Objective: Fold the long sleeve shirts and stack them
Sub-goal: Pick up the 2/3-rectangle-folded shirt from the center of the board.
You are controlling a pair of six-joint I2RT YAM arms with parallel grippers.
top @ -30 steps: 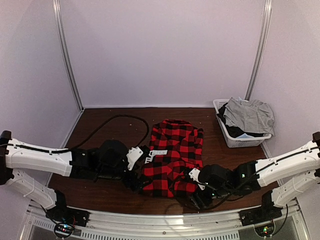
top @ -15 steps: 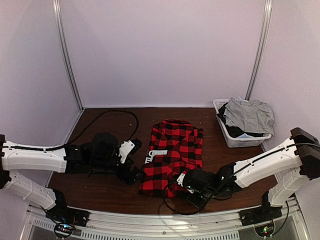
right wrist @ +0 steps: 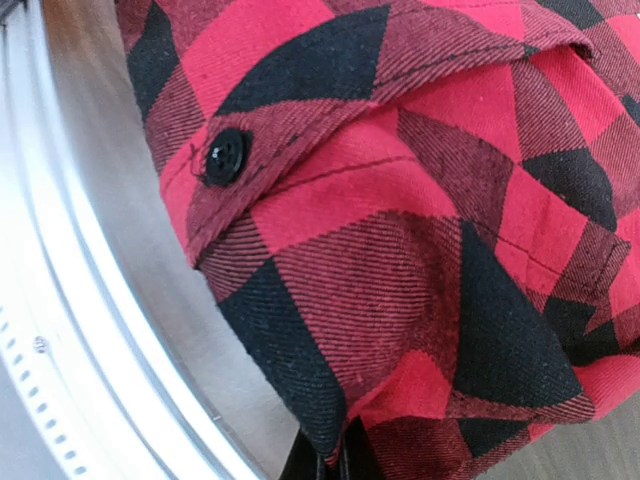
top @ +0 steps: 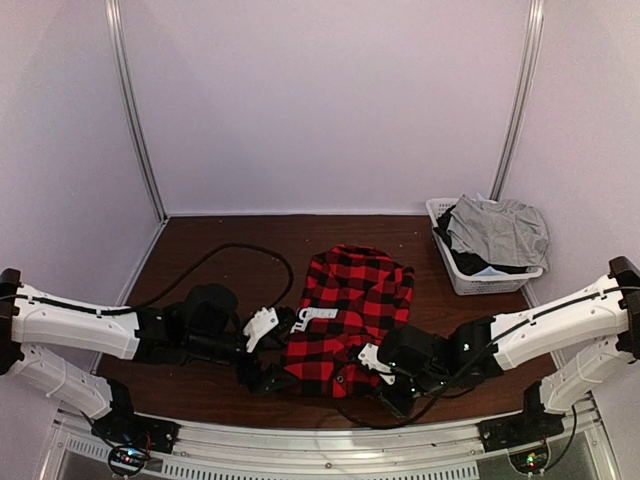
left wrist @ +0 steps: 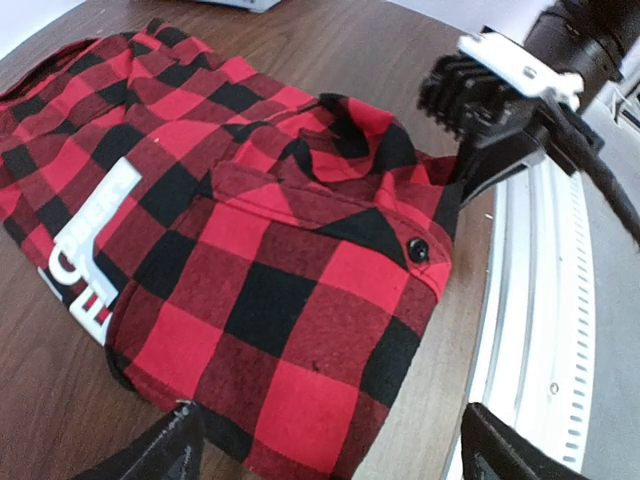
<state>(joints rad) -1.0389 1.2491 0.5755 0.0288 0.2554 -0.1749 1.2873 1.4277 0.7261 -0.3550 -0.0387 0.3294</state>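
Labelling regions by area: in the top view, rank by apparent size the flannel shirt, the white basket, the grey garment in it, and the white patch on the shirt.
1. flannel shirt
2. white basket and grey garment: too alike to rank, since the garment hides much of the basket
3. white patch

White arm shells, black joints, black cables; right claw black, white-capped.
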